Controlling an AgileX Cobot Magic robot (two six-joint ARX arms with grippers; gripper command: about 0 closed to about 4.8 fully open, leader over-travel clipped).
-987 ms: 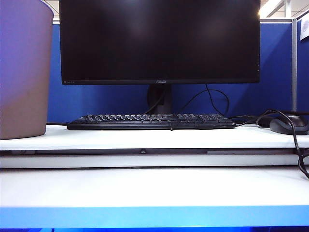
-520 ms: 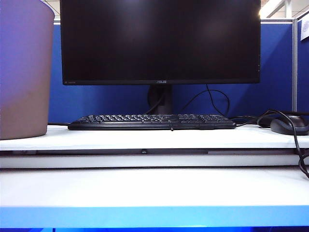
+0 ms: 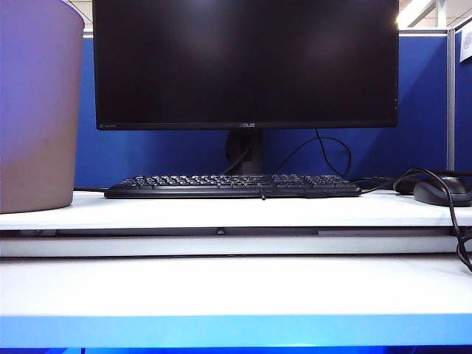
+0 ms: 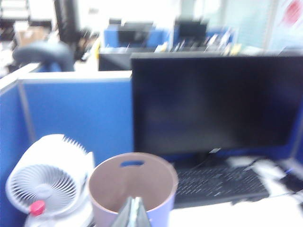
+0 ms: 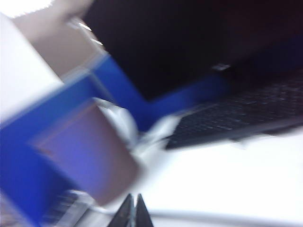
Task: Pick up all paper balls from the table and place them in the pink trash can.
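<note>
The pink trash can (image 3: 37, 110) stands at the far left of the white table (image 3: 236, 287), on its raised back shelf. In the left wrist view I look down into the can's open top (image 4: 132, 182). My left gripper (image 4: 134, 213) hangs nearly shut over the can's near rim. The right wrist view is blurred and tilted. It shows the can's side (image 5: 90, 156) close by, and my right gripper (image 5: 133, 210) is shut with nothing in it. No paper balls show in any view. Neither gripper appears in the exterior view.
A black monitor (image 3: 243, 63) and keyboard (image 3: 232, 186) fill the back shelf. A mouse (image 3: 441, 192) with a looping cable lies at the right. A white fan (image 4: 47, 182) stands beside the can. Blue partition walls close off the back.
</note>
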